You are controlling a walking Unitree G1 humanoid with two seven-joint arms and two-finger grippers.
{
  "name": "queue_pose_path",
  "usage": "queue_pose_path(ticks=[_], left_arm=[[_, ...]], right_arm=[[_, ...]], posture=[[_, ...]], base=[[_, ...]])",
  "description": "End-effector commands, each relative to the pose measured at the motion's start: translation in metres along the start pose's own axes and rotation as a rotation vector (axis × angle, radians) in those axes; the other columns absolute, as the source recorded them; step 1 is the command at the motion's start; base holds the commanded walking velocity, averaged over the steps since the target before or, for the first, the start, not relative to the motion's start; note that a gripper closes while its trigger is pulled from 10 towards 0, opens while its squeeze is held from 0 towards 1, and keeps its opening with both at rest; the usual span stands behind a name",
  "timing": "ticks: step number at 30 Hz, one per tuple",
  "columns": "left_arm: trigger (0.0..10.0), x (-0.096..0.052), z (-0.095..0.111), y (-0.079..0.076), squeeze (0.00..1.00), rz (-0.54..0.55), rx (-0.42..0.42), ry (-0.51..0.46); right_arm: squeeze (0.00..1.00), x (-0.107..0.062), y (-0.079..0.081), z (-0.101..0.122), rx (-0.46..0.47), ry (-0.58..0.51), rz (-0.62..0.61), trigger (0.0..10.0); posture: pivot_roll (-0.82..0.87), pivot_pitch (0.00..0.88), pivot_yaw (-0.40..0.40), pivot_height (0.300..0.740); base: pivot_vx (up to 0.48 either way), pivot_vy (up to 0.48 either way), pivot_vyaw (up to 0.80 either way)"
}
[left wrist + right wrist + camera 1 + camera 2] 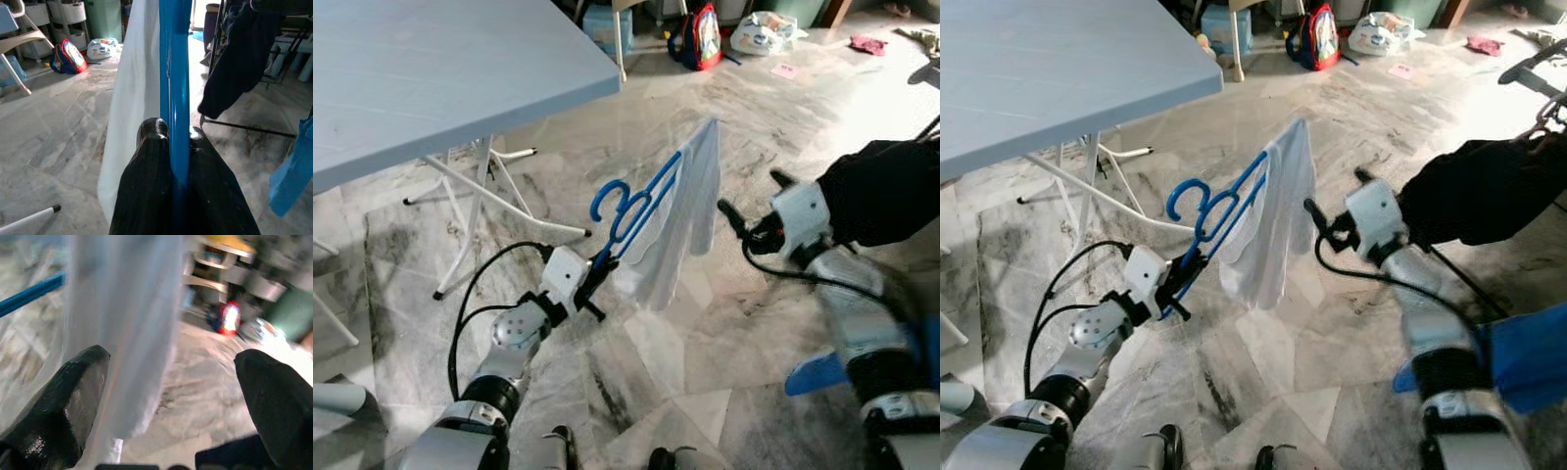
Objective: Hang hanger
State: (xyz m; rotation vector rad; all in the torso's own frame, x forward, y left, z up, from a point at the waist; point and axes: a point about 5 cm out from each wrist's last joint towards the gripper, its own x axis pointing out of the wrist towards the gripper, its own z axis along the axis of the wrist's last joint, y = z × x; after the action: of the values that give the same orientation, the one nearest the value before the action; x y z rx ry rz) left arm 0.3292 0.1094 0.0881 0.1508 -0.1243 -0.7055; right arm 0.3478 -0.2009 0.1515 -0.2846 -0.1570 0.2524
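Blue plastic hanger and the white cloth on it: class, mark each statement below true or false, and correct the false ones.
1. The left pincer is shut on the blue plastic hanger. True.
2. A white cloth hangs from the hanger. True.
3. The right pincer is shut on the cloth. False: its fingers are open, the cloth between them.
4. The hanger lies on the light blue table. False: it is held in the air above the marble floor.
5. A red backpack stands on the floor. True.
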Motion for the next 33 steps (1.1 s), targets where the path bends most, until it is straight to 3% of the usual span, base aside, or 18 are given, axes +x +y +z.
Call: queue_pose_path(ticks=[1, 2, 3, 4, 7, 10, 15, 23, 24, 26, 27, 28, 33], left_arm=[[0.0, 0.007, 0.012, 0.000, 0.00, -0.007, 0.015, -0.063], [0.0, 0.008, 0.013, -0.001, 0.00, -0.010, 0.012, -0.067], [0.0, 0.009, 0.014, -0.002, 0.00, -0.016, 0.009, -0.072], [0.0, 0.009, 0.014, -0.002, 0.00, -0.018, 0.009, -0.073], [0.0, 0.010, 0.014, -0.003, 0.00, -0.024, 0.007, -0.074], [0.0, 0.012, 0.017, -0.007, 0.00, -0.052, 0.007, -0.087], [0.0, 0.014, 0.018, -0.013, 0.00, -0.097, 0.017, -0.093], [0.0, 0.015, 0.021, -0.020, 0.00, -0.146, 0.023, -0.112], [0.0, 0.014, 0.022, -0.021, 0.00, -0.162, 0.029, -0.118], [0.0, 0.013, 0.022, -0.022, 0.00, -0.170, 0.034, -0.122], [0.0, 0.013, 0.023, -0.022, 0.00, -0.175, 0.037, -0.123], [0.0, 0.013, 0.023, -0.022, 0.00, -0.180, 0.040, -0.126], [0.0, 0.008, 0.024, -0.023, 0.00, -0.200, 0.045, -0.139]], right_arm=[[0.00, -0.004, 0.001, -0.001, 0.050, -0.008, -0.070, 10.0], [0.00, -0.004, 0.005, -0.003, 0.071, -0.009, -0.063, 10.0], [0.00, -0.004, 0.014, -0.005, 0.178, -0.003, -0.060, 10.0], [0.00, -0.004, 0.016, -0.005, 0.208, -0.001, -0.061, 10.0], [0.00, -0.004, 0.020, -0.005, 0.224, 0.003, -0.054, 10.0], [0.00, -0.003, 0.037, 0.000, 0.253, 0.003, 0.042, 10.0], [0.00, 0.000, 0.043, 0.009, 0.355, -0.034, 0.080, 10.0], [0.00, 0.003, 0.050, 0.011, 0.295, -0.026, 0.146, 10.0], [0.00, 0.007, 0.047, 0.007, 0.225, 0.006, 0.112, 10.0], [0.00, 0.009, 0.044, 0.005, 0.191, 0.029, 0.084, 10.0], [0.00, 0.010, 0.042, 0.004, 0.175, 0.040, 0.066, 4.1], [0.00, 0.012, 0.039, 0.002, 0.150, 0.053, 0.036, 0.0], [0.00, 0.019, 0.026, 0.003, 0.050, 0.078, -0.065, 0.0]], posture=[[-0.01, 0.188, 0.014, 0.740], [-0.01, 0.188, 0.015, 0.740], [-0.01, 0.187, 0.016, 0.740], [-0.01, 0.187, 0.016, 0.740], [-0.01, 0.187, 0.016, 0.740], [0.00, 0.186, 0.019, 0.740], [0.01, 0.186, 0.018, 0.740], [0.01, 0.187, 0.022, 0.740], [0.01, 0.187, 0.022, 0.740], [0.01, 0.186, 0.023, 0.740], [0.01, 0.186, 0.023, 0.740], [0.01, 0.187, 0.025, 0.740], [0.01, 0.187, 0.024, 0.740]], base=[[0.000, 0.000, 0.00], [0.000, 0.000, 0.00], [0.000, 0.000, 0.00], [0.000, 0.000, 0.00], [0.000, 0.000, 0.00], [0.000, 0.000, 0.00], [0.000, 0.000, 0.00], [0.000, 0.000, 0.00], [0.000, 0.000, 0.00], [0.000, 0.000, 0.00], [0.000, 0.000, 0.00], [0.000, 0.000, 0.00], [0.000, 0.000, 0.00]])
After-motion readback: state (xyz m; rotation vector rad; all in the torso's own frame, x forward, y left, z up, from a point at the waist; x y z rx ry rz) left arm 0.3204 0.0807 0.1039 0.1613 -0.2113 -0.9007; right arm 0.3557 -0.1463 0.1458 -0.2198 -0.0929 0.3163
